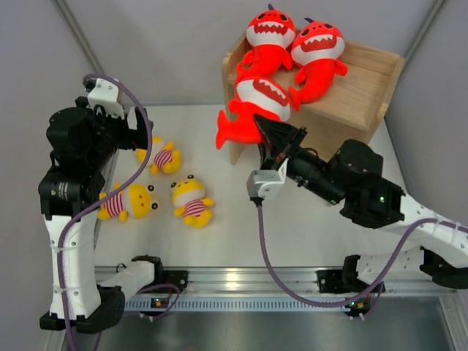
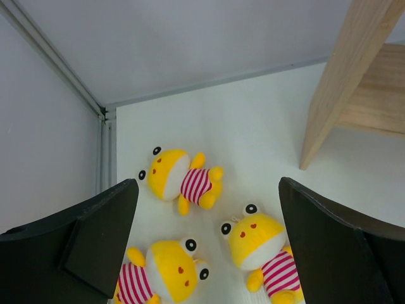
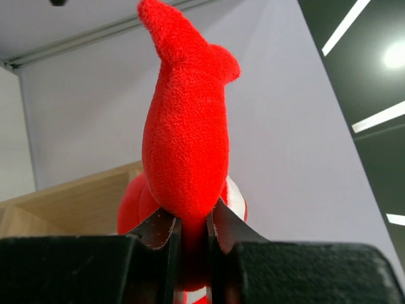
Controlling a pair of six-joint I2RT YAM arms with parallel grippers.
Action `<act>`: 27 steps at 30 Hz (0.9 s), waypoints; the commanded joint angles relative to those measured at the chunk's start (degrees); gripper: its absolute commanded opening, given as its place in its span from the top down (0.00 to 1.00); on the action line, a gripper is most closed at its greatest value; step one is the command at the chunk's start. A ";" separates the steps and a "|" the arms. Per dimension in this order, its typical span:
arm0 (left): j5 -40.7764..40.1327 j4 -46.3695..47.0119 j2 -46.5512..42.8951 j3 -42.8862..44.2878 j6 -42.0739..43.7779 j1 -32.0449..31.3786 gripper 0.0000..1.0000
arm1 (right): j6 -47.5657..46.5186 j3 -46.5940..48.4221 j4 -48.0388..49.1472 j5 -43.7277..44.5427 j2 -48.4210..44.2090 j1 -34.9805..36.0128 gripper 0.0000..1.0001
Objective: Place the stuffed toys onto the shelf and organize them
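Two red-orange sharks (image 1: 269, 35) (image 1: 319, 53) lie on top of the wooden shelf (image 1: 362, 91) at the back right. My right gripper (image 1: 269, 133) is shut on a third shark (image 1: 256, 99) by the middle of its body and carries it through the air near the shelf's front left corner. In the right wrist view the red plush (image 3: 186, 133) is pinched between the jaws of that gripper (image 3: 193, 218). My left gripper (image 1: 143, 130) is open and empty above three yellow striped toys (image 1: 162, 156) (image 1: 128, 201) (image 1: 191, 202) lying on the table. They also show in the left wrist view (image 2: 180, 180) (image 2: 168, 269) (image 2: 266, 250).
A shelf leg and the lower board (image 2: 335, 82) stand to the right of the yellow toys. Grey walls close the table at the left and back. A metal rail (image 1: 241, 281) runs along the near edge between the arm bases.
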 commanded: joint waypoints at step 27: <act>8.67 -0.34 -1.51 -5.13 1.27 0.12 0.02 | -5.87 13.64 -25.26 -8.23 -1.13 -44.79 0.99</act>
